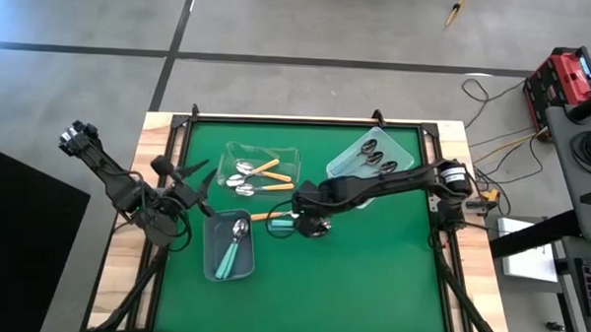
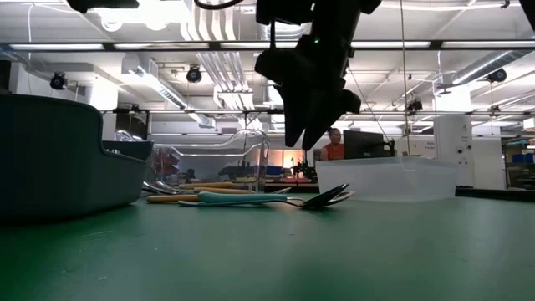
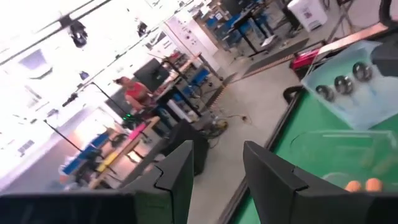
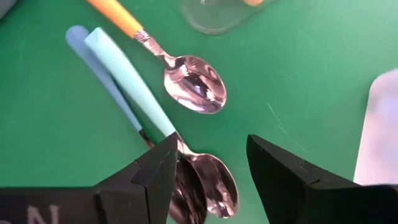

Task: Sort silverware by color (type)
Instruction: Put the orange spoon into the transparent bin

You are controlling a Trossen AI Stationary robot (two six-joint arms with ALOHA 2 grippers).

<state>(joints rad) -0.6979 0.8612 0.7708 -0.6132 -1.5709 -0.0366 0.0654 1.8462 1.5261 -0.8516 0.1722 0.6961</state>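
Green table point(image 1: 370, 287): bore three bins and loose spoons.

Right arm point(image 1: 394, 181): reached from the right edge across to table centre, bent downward; right gripper point(image 1: 311, 224) hung above loose spoons, jaws spread, holding nothing.

Left arm point(image 1: 108, 169): waited at the left edge, left gripper point(image 1: 198, 182) partly parted, empty.

Grey bin point(image 1: 230, 245): held two teal spoons point(image 1: 234, 245).

Clear bin point(image 1: 261, 170): held orange-handled spoons point(image 1: 256, 174).

Second clear bin point(image 1: 380, 154): held blue spoons point(image 1: 370, 157).

Loose beneath the right gripper: an orange spoon point(image 4: 168, 59), a teal-handled spoon point(image 4: 143, 90), a light blue spoon point(image 4: 99, 68).

Three plastic bins point(image 1: 231, 245) on green table point(image 1: 370, 277)
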